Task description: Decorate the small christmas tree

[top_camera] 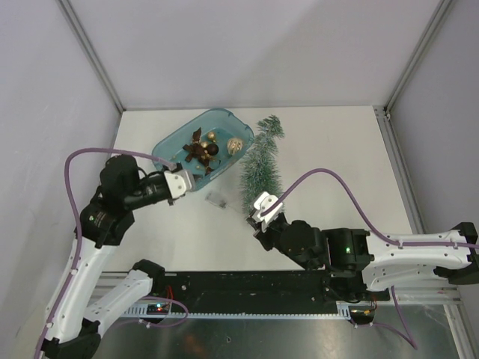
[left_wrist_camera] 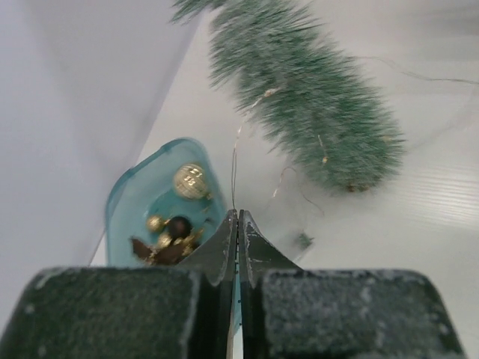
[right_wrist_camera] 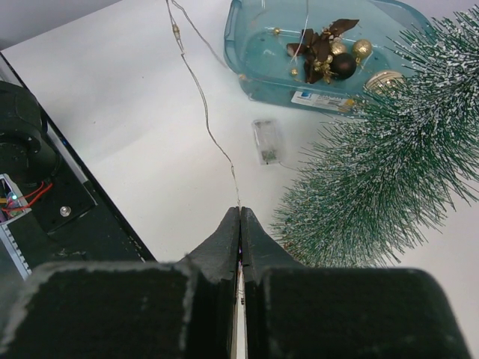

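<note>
The small christmas tree [top_camera: 260, 161] lies on its side on the white table, right of the teal tub [top_camera: 168, 146]. A thin fairy-light wire [right_wrist_camera: 233, 179] hangs between my two grippers above the table. My left gripper [top_camera: 182, 182] hovers at the tub's near rim, shut on the wire [left_wrist_camera: 233, 172], which leads over to the tree [left_wrist_camera: 314, 105]. My right gripper [top_camera: 262, 208] sits just off the tree's wide end [right_wrist_camera: 389, 172], shut on another stretch of the same wire. In the wrist views both the left gripper [left_wrist_camera: 237, 213] and the right gripper [right_wrist_camera: 239, 209] have their jaws pressed together.
The tub holds a brown star ornament [right_wrist_camera: 318, 41], gold and dark baubles [right_wrist_camera: 344, 63] and a large gold ball [left_wrist_camera: 191, 179]. A small clear battery box [top_camera: 217, 200] lies on the table between tub and tree. Grey walls close in the left, back and right sides.
</note>
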Controlling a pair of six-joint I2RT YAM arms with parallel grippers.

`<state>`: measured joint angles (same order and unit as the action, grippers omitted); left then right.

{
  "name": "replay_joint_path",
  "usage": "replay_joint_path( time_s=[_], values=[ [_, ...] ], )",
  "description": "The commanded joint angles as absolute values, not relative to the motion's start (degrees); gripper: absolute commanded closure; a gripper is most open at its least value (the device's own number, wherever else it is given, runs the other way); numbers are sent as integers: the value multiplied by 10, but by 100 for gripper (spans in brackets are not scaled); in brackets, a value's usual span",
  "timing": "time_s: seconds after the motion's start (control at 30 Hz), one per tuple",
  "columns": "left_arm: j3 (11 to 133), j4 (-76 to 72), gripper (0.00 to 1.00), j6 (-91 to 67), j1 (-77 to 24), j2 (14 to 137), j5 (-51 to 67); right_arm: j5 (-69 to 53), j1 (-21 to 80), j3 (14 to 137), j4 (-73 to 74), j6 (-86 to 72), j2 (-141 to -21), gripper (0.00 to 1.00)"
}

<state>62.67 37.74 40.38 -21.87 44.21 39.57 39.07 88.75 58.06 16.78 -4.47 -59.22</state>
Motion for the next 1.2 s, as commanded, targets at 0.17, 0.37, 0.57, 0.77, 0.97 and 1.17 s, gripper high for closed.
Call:
replay_joint_path(
  time_s=[0.17, 0.37, 0.57, 0.77, 0.97, 1.17],
  values=[
    [665, 161, 100, 274, -185, 467, 52, 393, 893, 576, 161, -57, -581, 100],
    [692, 109, 100, 230, -151, 502, -77, 398, 902, 568, 163, -64, -578, 100],
    [731, 91, 98, 221, -135, 542, -58, 393, 907, 557, 155, -78, -588, 100],
    [763, 81, 96, 220, -137, 586, 26, 382, 907, 550, 119, -89, -620, 100],
    [744, 79, 99, 223, -141, 608, -24, 361, 888, 551, 96, -97, -648, 100],
    [732, 52, 99, 238, -140, 630, -106, 326, 858, 551, 63, -89, -665, 75]
  ],
)
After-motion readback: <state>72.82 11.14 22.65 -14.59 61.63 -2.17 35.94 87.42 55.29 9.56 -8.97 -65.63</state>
